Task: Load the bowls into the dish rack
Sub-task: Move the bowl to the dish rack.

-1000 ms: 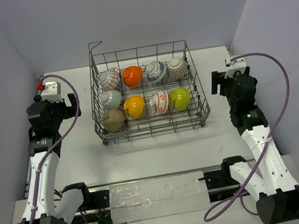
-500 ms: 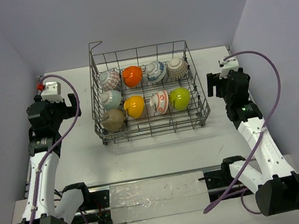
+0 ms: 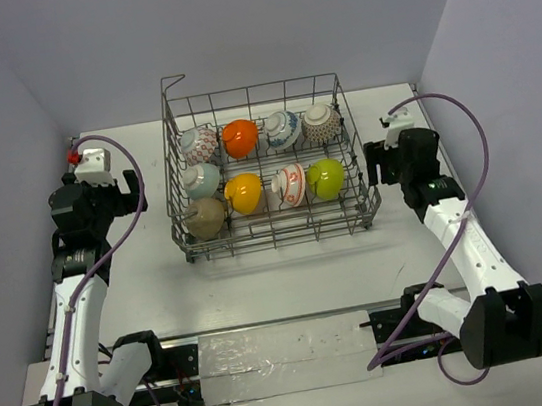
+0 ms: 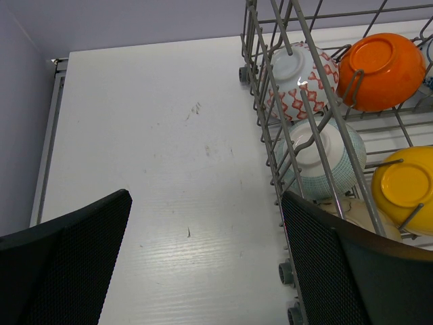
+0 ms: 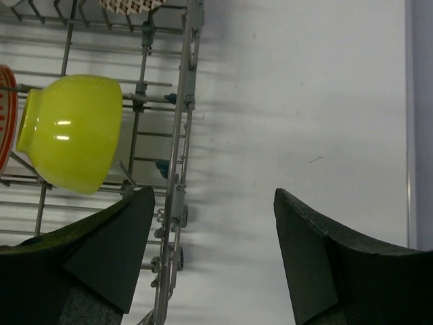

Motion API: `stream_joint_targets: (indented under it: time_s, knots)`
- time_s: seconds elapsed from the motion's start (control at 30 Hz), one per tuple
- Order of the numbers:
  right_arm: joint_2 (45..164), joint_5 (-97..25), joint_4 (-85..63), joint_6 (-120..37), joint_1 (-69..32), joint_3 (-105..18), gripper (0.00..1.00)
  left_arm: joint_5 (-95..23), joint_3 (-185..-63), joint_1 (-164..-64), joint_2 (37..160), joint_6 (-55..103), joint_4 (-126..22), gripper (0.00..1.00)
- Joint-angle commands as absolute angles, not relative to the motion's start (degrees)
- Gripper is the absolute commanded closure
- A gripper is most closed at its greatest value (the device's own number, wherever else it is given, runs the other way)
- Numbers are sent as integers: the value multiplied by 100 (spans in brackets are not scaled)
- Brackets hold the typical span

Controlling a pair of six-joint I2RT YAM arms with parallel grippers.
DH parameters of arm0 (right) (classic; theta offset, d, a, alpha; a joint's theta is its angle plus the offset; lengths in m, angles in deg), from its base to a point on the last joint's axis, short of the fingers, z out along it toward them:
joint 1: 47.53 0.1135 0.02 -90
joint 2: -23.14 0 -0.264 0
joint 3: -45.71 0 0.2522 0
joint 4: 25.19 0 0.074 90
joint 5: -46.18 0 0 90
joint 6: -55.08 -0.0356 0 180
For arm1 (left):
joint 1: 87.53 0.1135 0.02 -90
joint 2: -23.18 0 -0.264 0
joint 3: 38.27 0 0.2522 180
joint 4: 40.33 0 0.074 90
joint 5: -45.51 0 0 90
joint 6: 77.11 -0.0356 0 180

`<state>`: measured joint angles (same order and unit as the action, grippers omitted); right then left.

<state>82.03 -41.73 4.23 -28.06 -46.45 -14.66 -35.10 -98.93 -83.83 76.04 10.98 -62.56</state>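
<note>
L wrist: L hand (image 4: 205, 217) is wide open w/ nothing held, over bare counter (image 4: 149, 135) just left of the rack (image 4: 265, 128). Zigzag bowl (image 4: 298, 81), orange bowl (image 4: 379, 71), teal bowl (image 4: 331, 152) and yellow bowl (image 4: 406, 189) sit inside, bases showing.

R wrist: R hand (image 5: 214, 203) is wide open, empty, by the rack's right wall. Lime bowl (image 5: 67, 132) lies on its side inside.

Top: rack is mid-counter w/ nine bowls in it, beige bowl (image 3: 206, 217) at the near-left corner. Hands flank the rack, not touching it.
</note>
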Motion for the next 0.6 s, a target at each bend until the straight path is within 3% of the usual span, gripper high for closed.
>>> stream_joint_targets:
  time_s: [0.0, 0.3, 0.5, 0.57]
  knots:
    - [8290, -3907, 492, -2850, -4683, -1709, 23, -3420, -9932, -8393, 7530, 1096, -6174, 1]
    - [8563, -3617, 685, -2833, -4683, -1789, 27, -3394, -9958, -8402, 7548, 1096, -6183, 1]
    - [8712, -3521, 790, -2789, -4674, -1832, 42, -3377, -9923, -8393, 7556, 1096, -6174, 1]
    - [8773, -3485, 834, -2780, -4683, -1876, 56, -3368, -9914, -8393, 7565, 1087, -6157, 1]
